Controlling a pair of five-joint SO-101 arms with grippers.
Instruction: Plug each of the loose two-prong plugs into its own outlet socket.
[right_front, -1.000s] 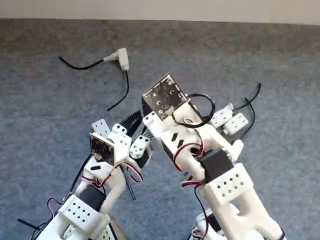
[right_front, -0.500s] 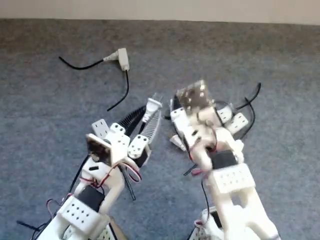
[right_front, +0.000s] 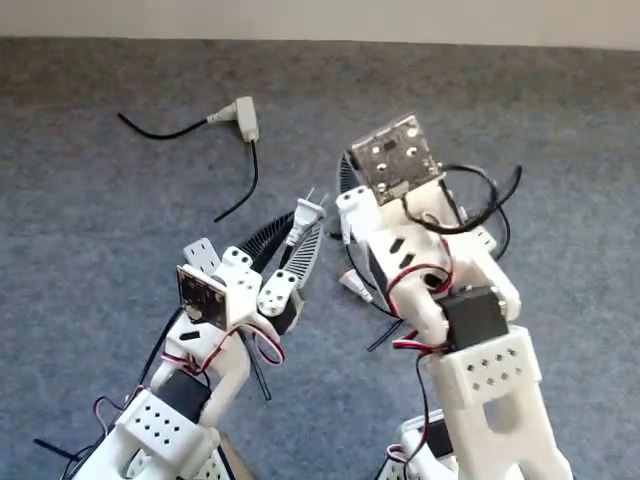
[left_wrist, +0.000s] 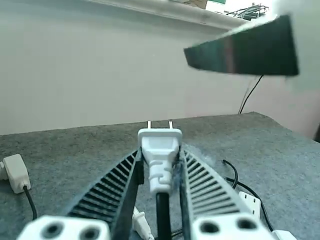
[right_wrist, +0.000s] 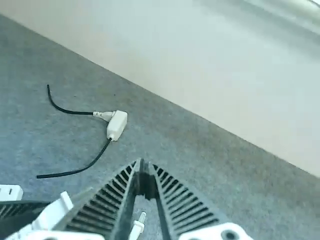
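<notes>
Gripping a white plug (left_wrist: 159, 142), left hand (left_wrist: 160, 165); right hand (right_wrist: 144, 172) closed alongside, corded block (right_wrist: 116, 125) beyond.

The left arm's jaws grip a white two-prong plug (right_front: 306, 212), its prongs past their tips. A white corded socket (right_front: 241, 118) lies well beyond them on the worktop (right_front: 90, 230).

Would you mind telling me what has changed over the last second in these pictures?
The right arm swung to the right and toward the far side of the table in the high view, uncovering the white plug. The right gripper now has its jaws shut on nothing. The left gripper stayed put, jaws clamped on that plug. The white connector at the far left did not move.
</notes>
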